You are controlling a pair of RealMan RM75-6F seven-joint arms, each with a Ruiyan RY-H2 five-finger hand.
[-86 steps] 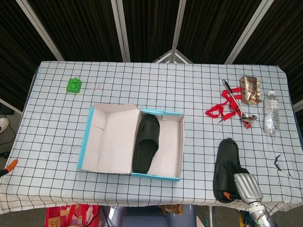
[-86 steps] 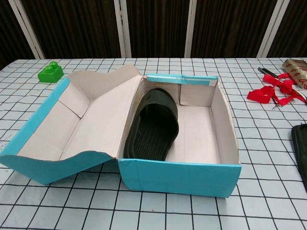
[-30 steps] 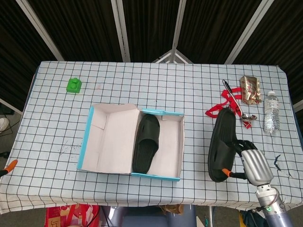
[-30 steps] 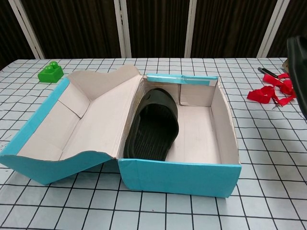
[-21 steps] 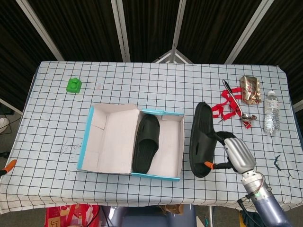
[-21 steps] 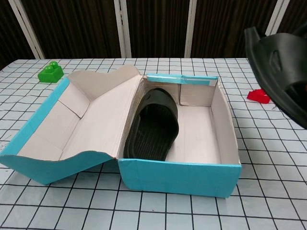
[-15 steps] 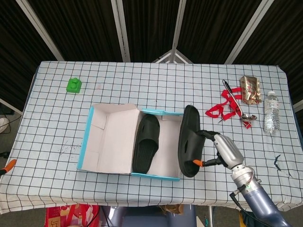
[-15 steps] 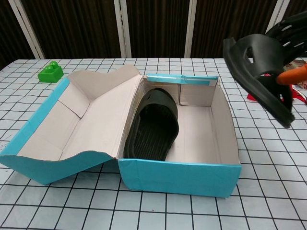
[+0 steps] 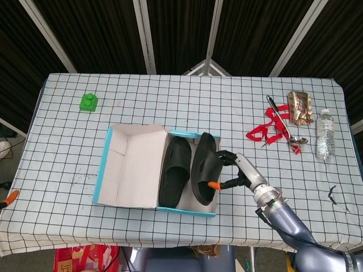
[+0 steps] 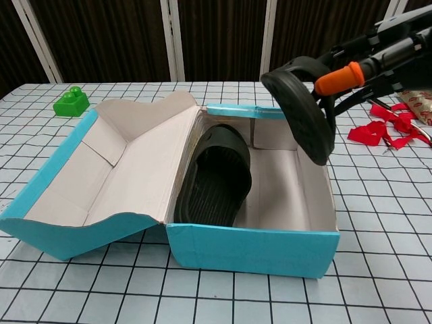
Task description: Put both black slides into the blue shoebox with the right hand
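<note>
Right hand (image 9: 238,170) gripped the second slide (image 9: 205,168) over the blue shoebox (image 9: 104,164) — first slide (image 9: 174,170) already inside; left hand at the left edge of the head view.

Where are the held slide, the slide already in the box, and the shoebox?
held slide (image 10: 304,115): chest view, on its upturned sole.
slide in the box (image 9: 174,171): head view, on its strap.
blue shoebox (image 10: 253,251): chest view, on the near blue wall.
</note>
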